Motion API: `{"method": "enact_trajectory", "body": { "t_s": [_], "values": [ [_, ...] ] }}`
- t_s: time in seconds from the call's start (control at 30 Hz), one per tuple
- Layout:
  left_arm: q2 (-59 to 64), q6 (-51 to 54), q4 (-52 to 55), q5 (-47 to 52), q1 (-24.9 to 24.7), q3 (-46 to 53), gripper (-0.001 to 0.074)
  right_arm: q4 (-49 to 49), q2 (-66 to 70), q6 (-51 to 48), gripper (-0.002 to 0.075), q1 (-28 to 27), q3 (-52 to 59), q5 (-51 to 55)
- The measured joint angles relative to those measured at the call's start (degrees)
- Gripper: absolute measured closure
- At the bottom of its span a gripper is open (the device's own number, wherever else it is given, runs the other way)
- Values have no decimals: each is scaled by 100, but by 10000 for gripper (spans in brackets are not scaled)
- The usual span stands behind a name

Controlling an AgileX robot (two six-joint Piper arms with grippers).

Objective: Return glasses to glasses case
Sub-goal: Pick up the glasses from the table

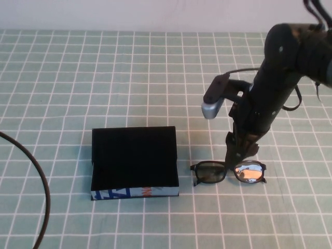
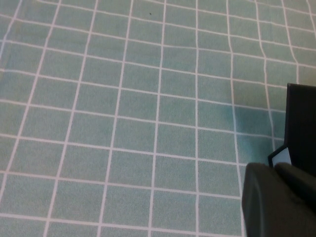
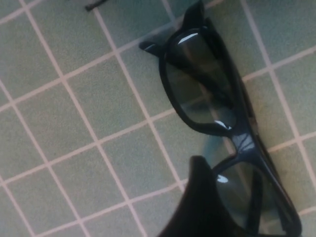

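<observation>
My right gripper (image 1: 234, 155) is down low over the glasses (image 1: 229, 173), right at the middle of them where the two lenses join. The glasses lie flat on the green checked table (image 1: 155, 67), just beside the glasses case (image 1: 135, 162), on its right side and not touching it. They stretch sideways across the table, one lens toward the case and one lens away from it, so their long way runs in line with the long way of the case. From my right wrist I can see one dark finger (image 3: 207, 207) poking in beside the bridge of the glasses (image 3: 222, 128), near the frame. I cannot tell if my right fingers are wide or closed, and I cannot tell if they are touching the frame yet. The case is open, with its lid standing up at the back and the blue printed side facing me. My right arm is much nearer to the glasses, so I think it should do the picking up. My left gripper (image 2: 279, 200) is off on the other side, near the case (image 2: 301, 123). It is closed.
</observation>
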Motion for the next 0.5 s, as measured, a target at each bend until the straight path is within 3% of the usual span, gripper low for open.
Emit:
{"method": "enact_trajectory", "body": {
  "t_s": [0.3, 0.4, 0.5],
  "values": [
    [0, 14, 0, 0, 0, 0, 736, 31, 556, -188, 300, 0, -5, -71],
    [0, 14, -8, 0, 0, 0, 736, 86, 694, -188, 353, 0, -5, -140],
    [0, 14, -8, 0, 0, 0, 736, 114, 735, -196, 453, 0, -5, -166]
  ]
}}
